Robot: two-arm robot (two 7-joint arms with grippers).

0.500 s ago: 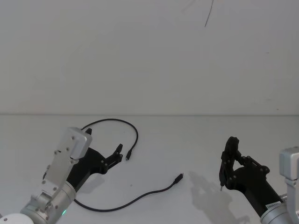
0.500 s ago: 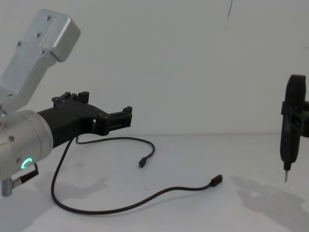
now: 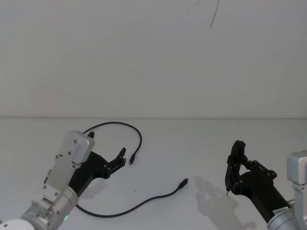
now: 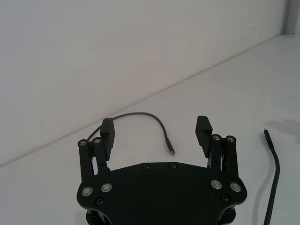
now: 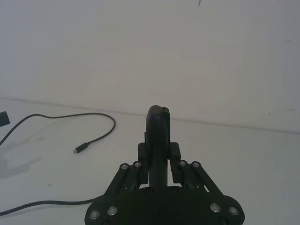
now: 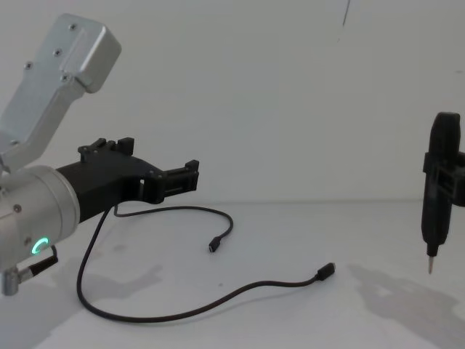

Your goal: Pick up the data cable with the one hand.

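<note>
The data cable is a thin black line lying loose on the white table, with a small plug at each end. One plug lies near the middle. The other plug lies farther right. My left gripper, the one hand with the green ring light, hovers open above the cable's looped part, touching nothing. In the chest view the left gripper hangs clear of the table. My right gripper holds still at the right, shut on a slim black tool whose pale tip points down.
The white table runs back to a plain white wall. A thin dark line hangs on the wall at the top. Bare tabletop lies between the cable's right plug and the right gripper.
</note>
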